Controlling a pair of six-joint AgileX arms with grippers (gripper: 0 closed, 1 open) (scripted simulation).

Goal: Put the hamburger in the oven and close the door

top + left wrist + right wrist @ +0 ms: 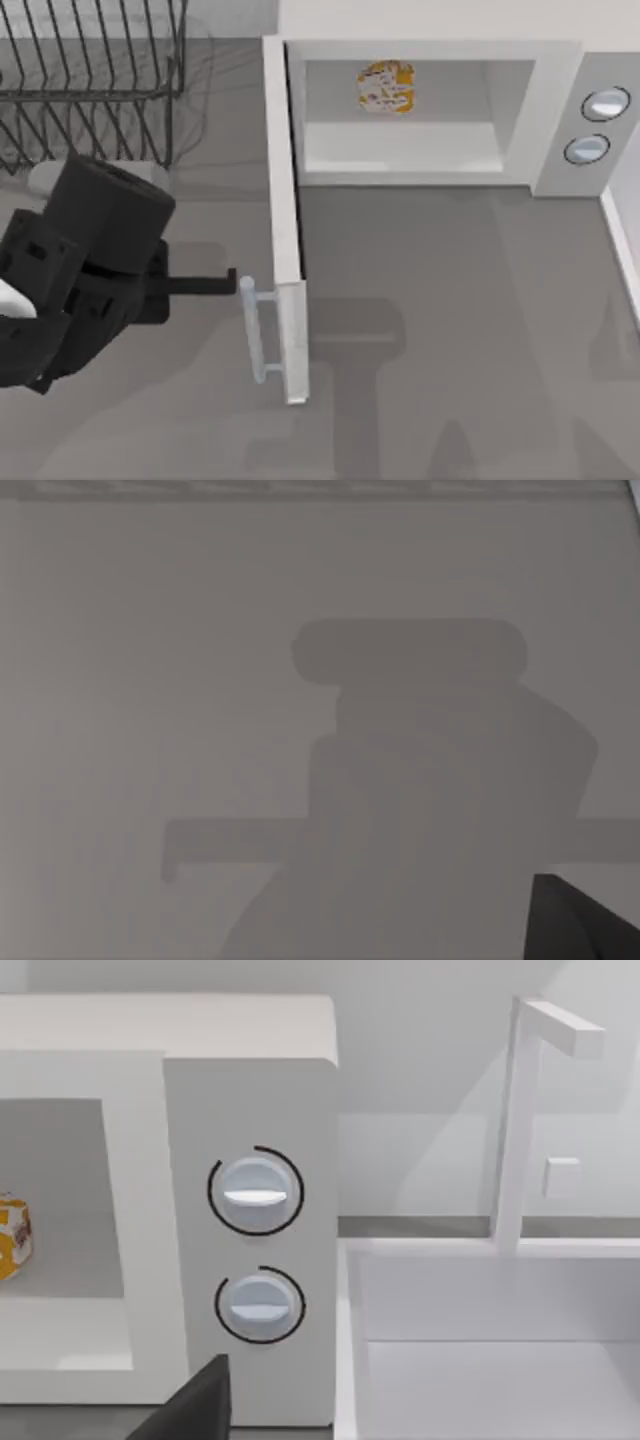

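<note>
The hamburger (386, 87) sits inside the oven (560, 60), towards the back of the pale cavity, and also appears in the right wrist view (10, 1238). The door (285, 200) stands swung wide open, edge-on, pointing to the table's front, with its bar handle (252, 330) on its left face. My left gripper (225, 283) reaches in from the left, its thin dark fingers level with the handle's upper end and just short of the door. A dark finger edge (190, 1405) of my right gripper shows in front of the oven's knob panel.
A black wire dish rack (90, 70) stands at the back left, behind my left arm. Two round knobs (606, 103) sit on the oven's grey panel. To the oven's right is a white sink (500, 1360) with a tall faucet (520, 1120).
</note>
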